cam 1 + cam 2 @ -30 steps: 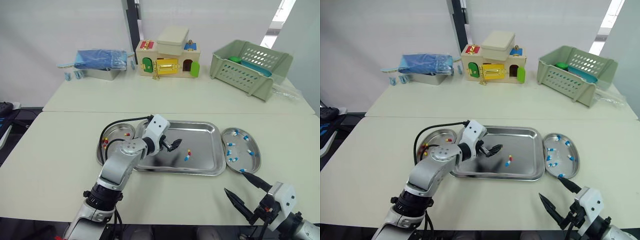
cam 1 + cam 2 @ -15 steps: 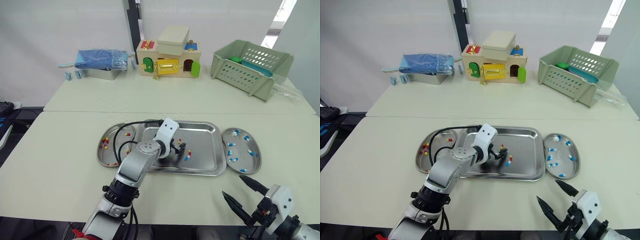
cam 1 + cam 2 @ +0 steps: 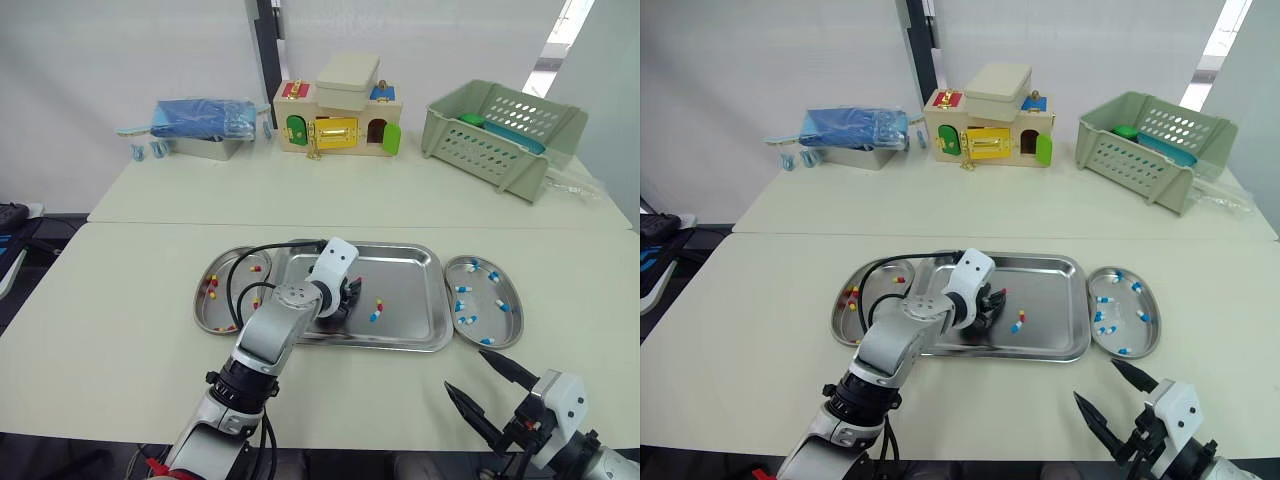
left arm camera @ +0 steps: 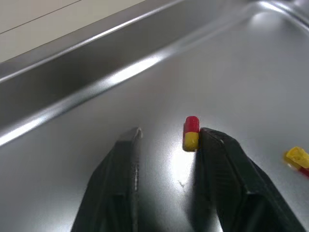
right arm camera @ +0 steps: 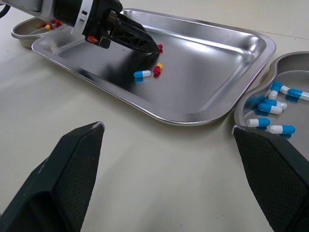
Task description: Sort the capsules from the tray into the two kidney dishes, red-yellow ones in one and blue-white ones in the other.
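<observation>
seemingly many capsules [image 5: 142, 74], one tray [image 5: 207, 53], two dishes [image 3: 482, 292]

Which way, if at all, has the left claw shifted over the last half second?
Slightly down: the left claw lowered toward the red-and-yellow capsule.

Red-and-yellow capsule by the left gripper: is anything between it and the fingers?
Nothing visible does. The red-and-yellow capsule lies on the bare floor of the steel tray, just inside the open left gripper, close beside one black finger.
</observation>
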Motion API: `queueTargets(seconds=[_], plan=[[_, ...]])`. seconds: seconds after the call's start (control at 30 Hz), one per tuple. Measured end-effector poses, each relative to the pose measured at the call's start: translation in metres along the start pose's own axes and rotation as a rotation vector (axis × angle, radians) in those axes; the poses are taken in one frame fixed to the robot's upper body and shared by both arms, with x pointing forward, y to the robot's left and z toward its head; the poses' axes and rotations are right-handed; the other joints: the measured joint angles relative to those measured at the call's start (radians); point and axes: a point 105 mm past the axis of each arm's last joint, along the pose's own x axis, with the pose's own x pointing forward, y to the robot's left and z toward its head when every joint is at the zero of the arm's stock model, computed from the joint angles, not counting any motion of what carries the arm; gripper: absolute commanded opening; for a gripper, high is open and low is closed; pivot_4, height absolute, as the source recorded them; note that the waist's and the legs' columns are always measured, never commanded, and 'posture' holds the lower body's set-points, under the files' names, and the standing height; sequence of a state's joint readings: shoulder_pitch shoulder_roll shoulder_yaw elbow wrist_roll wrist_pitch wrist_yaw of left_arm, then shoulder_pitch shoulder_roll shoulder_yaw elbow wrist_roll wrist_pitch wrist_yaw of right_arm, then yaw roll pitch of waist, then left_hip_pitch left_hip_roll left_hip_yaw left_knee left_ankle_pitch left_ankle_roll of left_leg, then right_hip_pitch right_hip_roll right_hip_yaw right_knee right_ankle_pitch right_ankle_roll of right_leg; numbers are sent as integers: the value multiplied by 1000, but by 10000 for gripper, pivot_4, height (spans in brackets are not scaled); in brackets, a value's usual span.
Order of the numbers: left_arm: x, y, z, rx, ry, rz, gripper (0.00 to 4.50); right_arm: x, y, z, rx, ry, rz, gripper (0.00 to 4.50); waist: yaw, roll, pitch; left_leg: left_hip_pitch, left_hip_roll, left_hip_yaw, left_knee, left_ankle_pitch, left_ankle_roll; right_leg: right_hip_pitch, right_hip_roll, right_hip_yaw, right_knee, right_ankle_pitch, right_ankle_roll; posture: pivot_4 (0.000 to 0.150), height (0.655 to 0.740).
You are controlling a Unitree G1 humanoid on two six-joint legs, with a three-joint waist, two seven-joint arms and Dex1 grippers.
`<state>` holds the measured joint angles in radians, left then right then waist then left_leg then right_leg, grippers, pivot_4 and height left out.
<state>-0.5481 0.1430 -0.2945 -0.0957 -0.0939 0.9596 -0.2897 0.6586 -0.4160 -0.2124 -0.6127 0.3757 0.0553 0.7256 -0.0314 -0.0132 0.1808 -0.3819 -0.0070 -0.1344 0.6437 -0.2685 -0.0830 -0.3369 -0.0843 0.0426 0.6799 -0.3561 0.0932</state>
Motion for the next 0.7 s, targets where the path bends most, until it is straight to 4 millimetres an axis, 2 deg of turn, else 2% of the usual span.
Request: queueTargets(seconds=[0.1,0.13,0.47,0.57,0.7], plan=[[0,-1,0,-2,-1,-4,1050,0,0,0,1,-1,-5,45000,0,0,0,0,0,0,0,0,0,0,0,0,0,0,0,1500,7400],[0,-1,0,-3,-1,-6,134,0,0,0,2,-2,-6,45000,0,0,0,0,0,0,0,0,0,0,0,0,0,0,0,1500,7400],[-1,-3,1,-26,-1,-25,134,0,0,0,-4,6,10,45000,0,0,0,0,0,0,0,0,0,0,0,0,0,0,0,1500,7400],[-7,0,5,-49,-21,-38,134,0,1,0,-6,8,19,45000,0,0,0,0,0,0,0,0,0,0,0,0,0,0,0,1500,7400],[-26,13,18,-92,-75,-50,134,0,4,0,-10,13,42,45000,-1,0,0,0,0,0,0,0,0,0,0,0,0,0,0,1500,7400]])
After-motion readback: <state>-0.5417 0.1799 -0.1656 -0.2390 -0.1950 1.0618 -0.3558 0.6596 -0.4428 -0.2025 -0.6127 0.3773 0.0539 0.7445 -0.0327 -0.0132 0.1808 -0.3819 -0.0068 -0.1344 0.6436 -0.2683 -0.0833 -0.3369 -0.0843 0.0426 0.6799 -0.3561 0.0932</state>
